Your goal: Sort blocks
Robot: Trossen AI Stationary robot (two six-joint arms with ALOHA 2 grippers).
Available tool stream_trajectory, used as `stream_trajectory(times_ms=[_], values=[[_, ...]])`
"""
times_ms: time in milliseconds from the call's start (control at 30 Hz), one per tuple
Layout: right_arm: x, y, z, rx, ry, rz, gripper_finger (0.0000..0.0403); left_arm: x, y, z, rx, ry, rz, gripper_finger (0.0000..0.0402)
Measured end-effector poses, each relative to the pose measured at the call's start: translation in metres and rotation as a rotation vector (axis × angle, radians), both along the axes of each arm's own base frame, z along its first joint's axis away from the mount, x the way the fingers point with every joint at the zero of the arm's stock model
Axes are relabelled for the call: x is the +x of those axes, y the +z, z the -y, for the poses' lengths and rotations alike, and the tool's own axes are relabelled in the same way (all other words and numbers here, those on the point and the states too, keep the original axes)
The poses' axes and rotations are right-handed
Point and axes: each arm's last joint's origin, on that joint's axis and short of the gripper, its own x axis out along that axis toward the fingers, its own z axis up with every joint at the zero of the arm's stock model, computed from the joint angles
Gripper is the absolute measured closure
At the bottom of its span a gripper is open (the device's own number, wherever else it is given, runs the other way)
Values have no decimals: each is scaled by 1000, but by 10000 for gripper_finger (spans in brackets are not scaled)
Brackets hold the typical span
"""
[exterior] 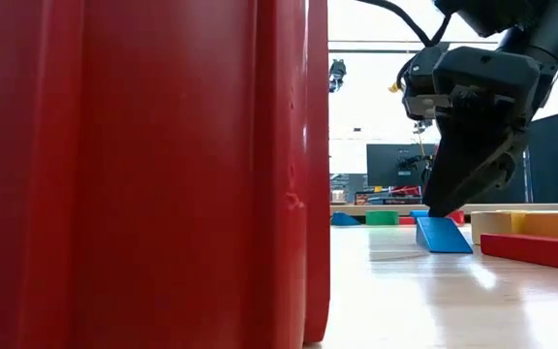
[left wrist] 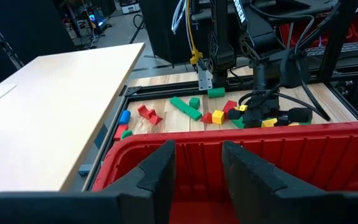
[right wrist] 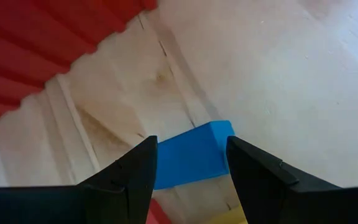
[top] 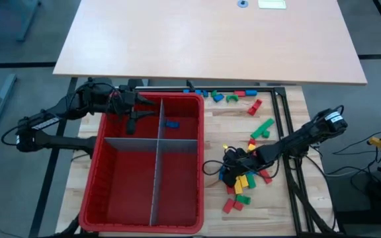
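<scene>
- Roughly two groups of blocks lie on the wooden table right of the red bin [top: 111, 198] in the high view: a row along the top edge with about six pieces [top: 225, 96], and a looser scatter of about a dozen at centre right [top: 247, 180]; exact counts are hard to make out.
- One blue block [top: 171, 123] sits inside the bin, in its upper right compartment.
- Two grey dividers [top: 156, 173] split the bin into four compartments.
- Two arms are present. The left gripper [top: 132, 123] hangs over the bin's upper left compartment, fingers spread and holding nothing.
- The right gripper [right wrist: 190, 167] is down at the scatter's left edge, its parted fingers either side of a blue wedge block [right wrist: 191, 155], not closed on it.
- Low view: the bin's wall fills the left half, hiding everything behind it.
</scene>
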Motion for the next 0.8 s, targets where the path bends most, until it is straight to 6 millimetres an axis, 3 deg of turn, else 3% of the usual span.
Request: stream_trajectory(times_ms=[467,800], values=[[8,-33,-2,-82,35,-100,226,0,0,0,0,0,0,271],[5,-27,12,-160,25,-118,226,0,0,0,0,0,0,286]])
